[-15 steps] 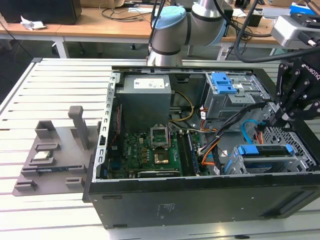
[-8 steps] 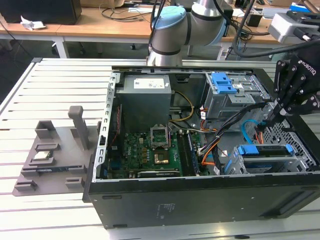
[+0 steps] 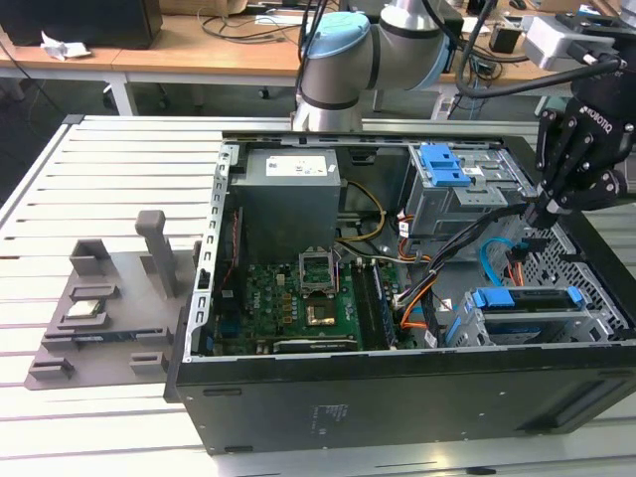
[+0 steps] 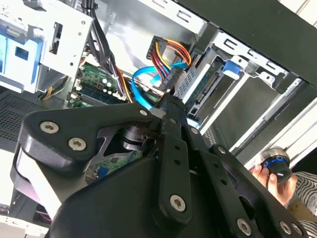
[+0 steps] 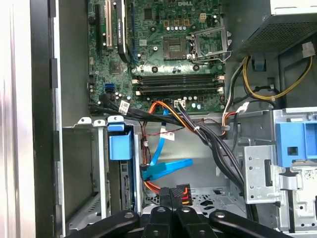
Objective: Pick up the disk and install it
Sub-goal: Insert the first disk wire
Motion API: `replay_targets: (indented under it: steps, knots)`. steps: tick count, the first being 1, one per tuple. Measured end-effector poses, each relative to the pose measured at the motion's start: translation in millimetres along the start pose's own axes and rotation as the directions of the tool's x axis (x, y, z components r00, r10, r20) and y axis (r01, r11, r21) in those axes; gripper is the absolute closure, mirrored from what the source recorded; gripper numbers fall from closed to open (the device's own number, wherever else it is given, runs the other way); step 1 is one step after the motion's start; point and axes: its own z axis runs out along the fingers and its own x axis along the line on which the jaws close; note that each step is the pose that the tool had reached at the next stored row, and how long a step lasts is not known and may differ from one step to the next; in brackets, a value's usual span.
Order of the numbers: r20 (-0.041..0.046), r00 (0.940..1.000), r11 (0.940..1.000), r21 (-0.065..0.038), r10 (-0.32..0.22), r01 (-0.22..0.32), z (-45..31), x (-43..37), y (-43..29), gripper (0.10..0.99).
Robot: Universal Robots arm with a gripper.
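Exterior view: gripper (image 3: 540,213) inside open PC case (image 3: 397,397), fingers together, empty, near cable connector (image 3: 524,241) w/ orange wires. Disk (image 3: 527,298) already sits in drive cage near case front, just below gripper.

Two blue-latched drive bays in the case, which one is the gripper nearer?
The lower bay with the blue rail across its top, by the case's front edge. The gripper hangs just above it; the other bay sits further back beside the power supply.

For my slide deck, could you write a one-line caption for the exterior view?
Gripper lowered into the open computer case, above the disk in its bay.
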Motion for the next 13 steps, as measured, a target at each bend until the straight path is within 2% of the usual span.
replay_targets:
  steps: [13]
  knots:
    - [-0.0020,1.0000,1.0000,0.000,0.000,0.000,7.0,-3.0,-0.3,0.980]
